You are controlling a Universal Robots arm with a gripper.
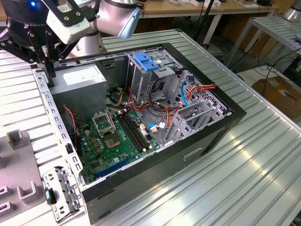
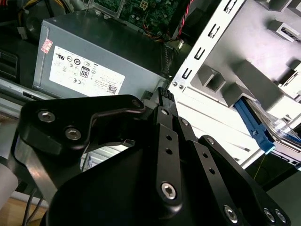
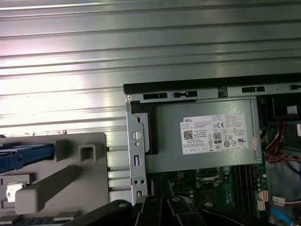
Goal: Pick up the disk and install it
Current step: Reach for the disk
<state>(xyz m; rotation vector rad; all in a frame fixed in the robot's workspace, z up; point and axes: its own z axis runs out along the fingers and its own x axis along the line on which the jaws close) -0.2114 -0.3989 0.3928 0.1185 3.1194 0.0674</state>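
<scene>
I read the gripper as pinched shut and empty, hovering by the power supply. The disk lies in the grey holder beside the case. Pickup and install are both left.

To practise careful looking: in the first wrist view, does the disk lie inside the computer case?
No: the disk, blue-railed, lies on the grey holder outside the computer case.

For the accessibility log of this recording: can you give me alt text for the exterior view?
The arm's gripper hangs over a corner of an open computer case, beside its grey power supply. Inside are a green motherboard and a grey drive cage topped by a blue latch; the case lies on a ribbed metal table.
</scene>
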